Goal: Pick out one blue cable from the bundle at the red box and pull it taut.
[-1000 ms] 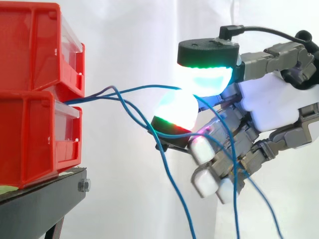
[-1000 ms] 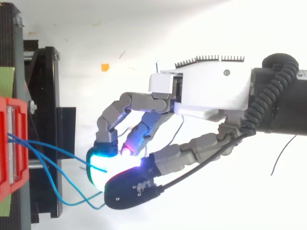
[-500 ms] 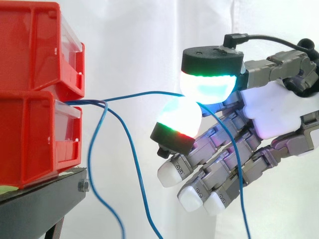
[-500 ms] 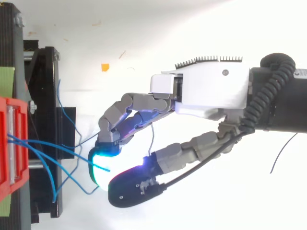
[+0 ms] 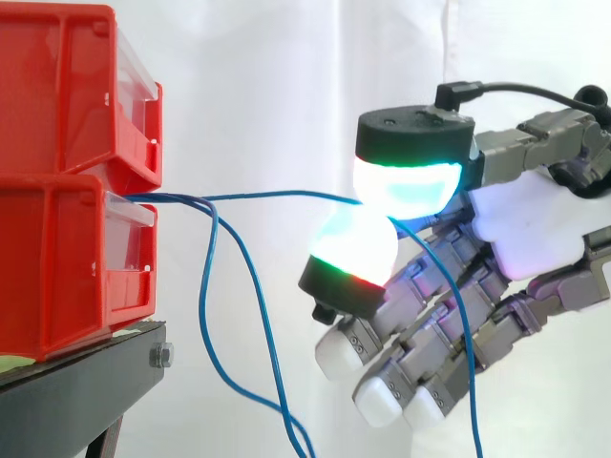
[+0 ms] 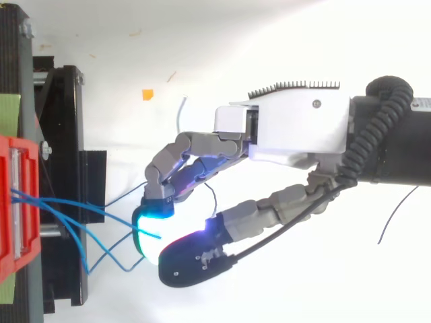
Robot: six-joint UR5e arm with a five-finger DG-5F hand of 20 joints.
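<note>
Before white curtain (image 5: 286,86): stacked red bins (image 5: 57,239) on black stand (image 5: 67,391).
Hand (image 5: 530,229) pinches one blue cable (image 5: 277,194) between glowing pads (image 5: 406,186).

Black stand (image 5: 91,377) at the left edge, its flat top carrying two red bins. The lower bin (image 5: 57,267) sits directly on the stand, and the upper bin (image 5: 57,86) is stacked on it. A pale green strip (image 6: 8,111) lies on the stand, partly under the lower bin.
</note>
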